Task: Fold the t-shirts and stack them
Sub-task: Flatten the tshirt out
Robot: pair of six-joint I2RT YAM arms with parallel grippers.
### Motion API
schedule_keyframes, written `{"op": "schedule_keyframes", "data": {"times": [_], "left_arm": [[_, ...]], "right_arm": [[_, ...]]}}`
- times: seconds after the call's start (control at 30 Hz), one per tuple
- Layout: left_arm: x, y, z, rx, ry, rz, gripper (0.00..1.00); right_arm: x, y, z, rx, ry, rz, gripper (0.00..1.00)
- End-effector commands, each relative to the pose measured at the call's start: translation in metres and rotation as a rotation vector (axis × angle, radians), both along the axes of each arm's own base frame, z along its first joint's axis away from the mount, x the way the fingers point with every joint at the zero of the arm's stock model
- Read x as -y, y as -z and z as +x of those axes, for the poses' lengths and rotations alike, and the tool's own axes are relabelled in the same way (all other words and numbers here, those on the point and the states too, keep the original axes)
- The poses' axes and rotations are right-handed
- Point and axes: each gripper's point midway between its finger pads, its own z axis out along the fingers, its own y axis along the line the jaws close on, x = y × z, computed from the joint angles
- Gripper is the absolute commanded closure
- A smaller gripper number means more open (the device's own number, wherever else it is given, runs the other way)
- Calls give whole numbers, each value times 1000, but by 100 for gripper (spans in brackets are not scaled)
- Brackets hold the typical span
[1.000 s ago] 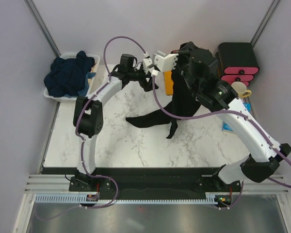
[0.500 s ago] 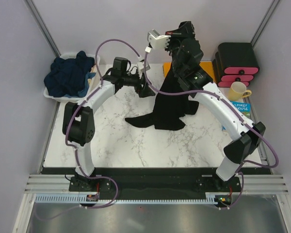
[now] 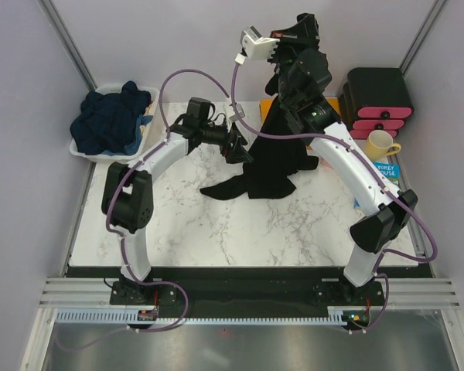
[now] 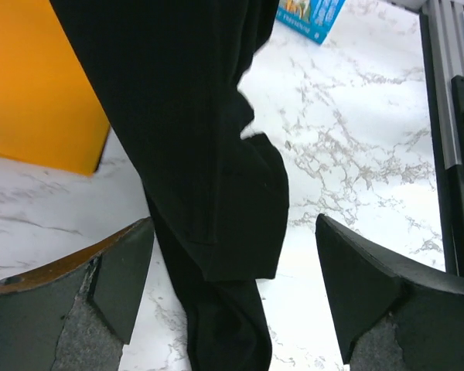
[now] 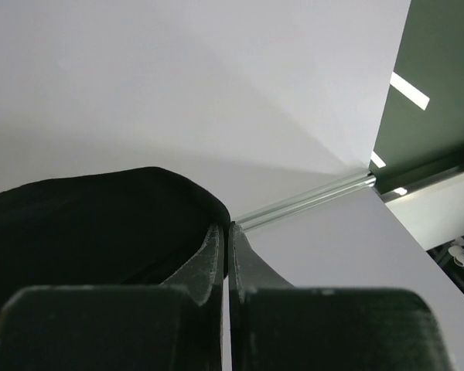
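Your right claw (image 5: 228, 232), high at the far side, is pinched tight on the plain black cloth t-shirt (image 3: 274, 154), which hangs down onto the white marble worktop (image 3: 216, 224). Your left claw (image 4: 232, 232) gapes wide just beside the hanging cloth. Dark navy t-shirts (image 3: 112, 116) fill the far-left white bin (image 3: 79, 151).

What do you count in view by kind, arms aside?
black shirt: 1
navy shirt pile: 1, shirts inside uncountable
bin: 1
orange sheet: 1
mug: 1
drawer unit: 1
book: 1
Total: 7
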Motion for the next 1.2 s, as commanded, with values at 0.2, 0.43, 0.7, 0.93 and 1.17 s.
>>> {"op": "schedule_keyframes", "data": {"times": [0.2, 0.43, 0.7, 0.93, 1.17], "left_arm": [[16, 50, 17, -50, -58, 68, 5], [24, 65, 19, -58, -72, 87, 9], [13, 59, 41, 12, -194, 156, 98], [-78, -91, 106, 285, -463, 110, 98], [-162, -254, 132, 707, -728, 114, 98]], "right_arm": [[13, -51, -22, 142, -5, 63, 100], [15, -56, -24, 156, -7, 74, 100], [22, -54, -21, 156, 6, 74, 100], [43, -30, -8, 144, 53, 126, 100], [61, -11, 10, 156, 62, 223, 100]]}}
